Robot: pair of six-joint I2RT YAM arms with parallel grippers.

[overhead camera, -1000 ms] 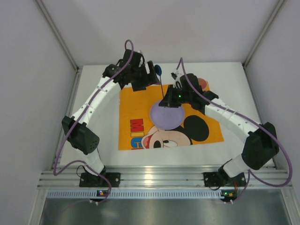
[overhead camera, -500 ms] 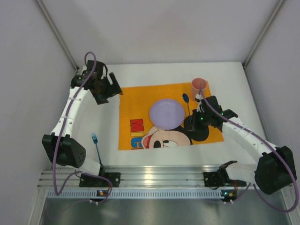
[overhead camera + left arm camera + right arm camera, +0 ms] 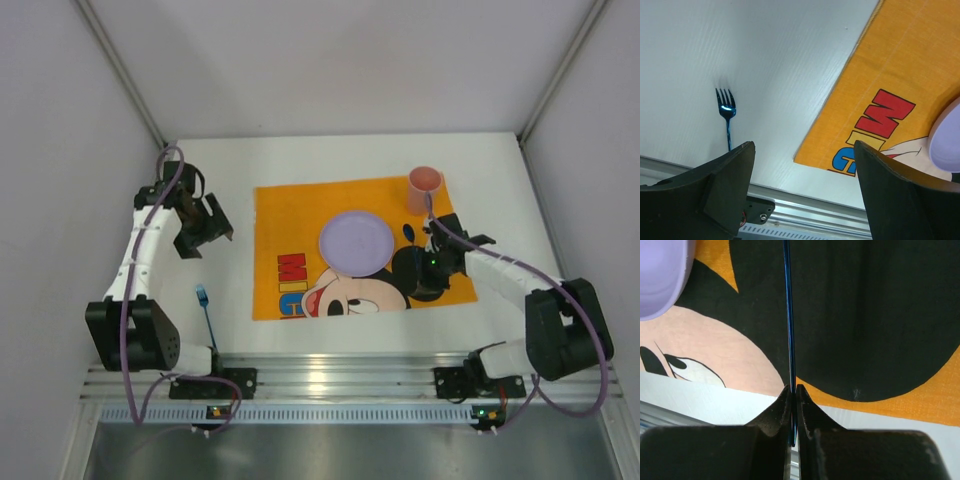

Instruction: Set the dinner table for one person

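The white dinner table (image 3: pixel 230 175) carries an orange Mickey Mouse placemat (image 3: pixel 290 215) with a lilac plate (image 3: pixel 356 240) in its middle and a pink cup (image 3: pixel 424 188) at its far right corner. My right gripper (image 3: pixel 428 264) sits low over the placemat, right of the plate. In the right wrist view it (image 3: pixel 793 390) is shut on the thin handle of a blue spoon (image 3: pixel 788 315), whose bowl (image 3: pixel 407 233) points away. A blue fork (image 3: pixel 205 305) lies on the table left of the placemat. My left gripper (image 3: pixel 200 232) hangs open and empty above the table's left side, beyond the fork (image 3: pixel 727 112).
Grey walls close in the table on three sides. An aluminium rail (image 3: pixel 340 378) with both arm bases runs along the near edge. The placemat's near left corner (image 3: pixel 815 155) shows in the left wrist view.
My left arm has swung from the far middle out to the left side, uncovering the fork. My right gripper has carried the spoon from the far side to the right of the plate.
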